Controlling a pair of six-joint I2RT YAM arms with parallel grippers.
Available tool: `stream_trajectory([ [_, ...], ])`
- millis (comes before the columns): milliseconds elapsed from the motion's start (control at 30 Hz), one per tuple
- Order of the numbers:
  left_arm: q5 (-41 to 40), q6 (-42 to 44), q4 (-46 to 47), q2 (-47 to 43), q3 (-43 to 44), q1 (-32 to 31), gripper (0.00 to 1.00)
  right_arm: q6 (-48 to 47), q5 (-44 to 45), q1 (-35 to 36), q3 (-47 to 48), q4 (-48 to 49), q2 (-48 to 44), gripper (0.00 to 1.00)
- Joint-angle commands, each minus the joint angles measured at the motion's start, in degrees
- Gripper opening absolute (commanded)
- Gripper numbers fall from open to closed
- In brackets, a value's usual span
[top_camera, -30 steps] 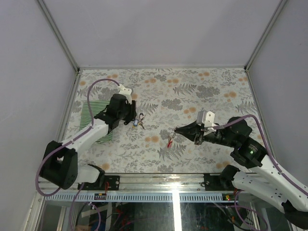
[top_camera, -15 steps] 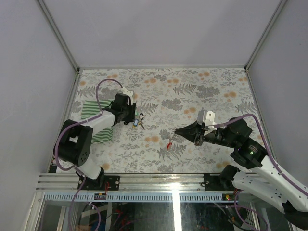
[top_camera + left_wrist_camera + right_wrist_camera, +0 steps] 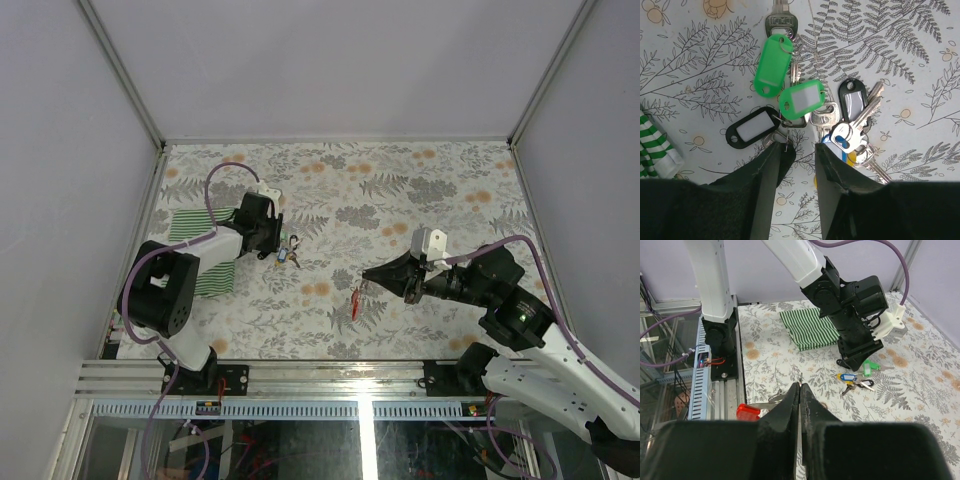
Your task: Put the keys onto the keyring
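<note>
Lying left of the keys [image 3: 805, 107] is the green-striped cloth [image 3: 188, 226]; the left end effector [image 3: 796, 147] hovers over the keys, fingers apart. Well right of the keys, the right end effector [image 3: 800, 386] pinches the keyring [image 3: 775, 399], red tag [image 3: 747, 411] dangling.

A worktop [image 3: 400, 190] covered in a pale print of grey ferns and orange flowers fills the enclosure. A folded green-and-white striped cloth [image 3: 213, 279] lies flat near its left edge. Plain grey walls [image 3: 330, 60] stand around it, and a metal rail [image 3: 330, 372] runs along the near edge.
</note>
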Motion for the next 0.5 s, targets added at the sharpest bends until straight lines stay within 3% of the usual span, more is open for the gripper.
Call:
stream_trajectory([
  [0,-1.42,1.6,2.04,0.11,1.74,0.38,0.32,1.22,-1.58,0.33,0.32,4.74,-0.23,0.0],
  [467,-2.06,2.72,1.36,2.26,2.95,0.68,0.23,2.13,-2.66,0.32,0.32,5.15,0.14,0.0],
])
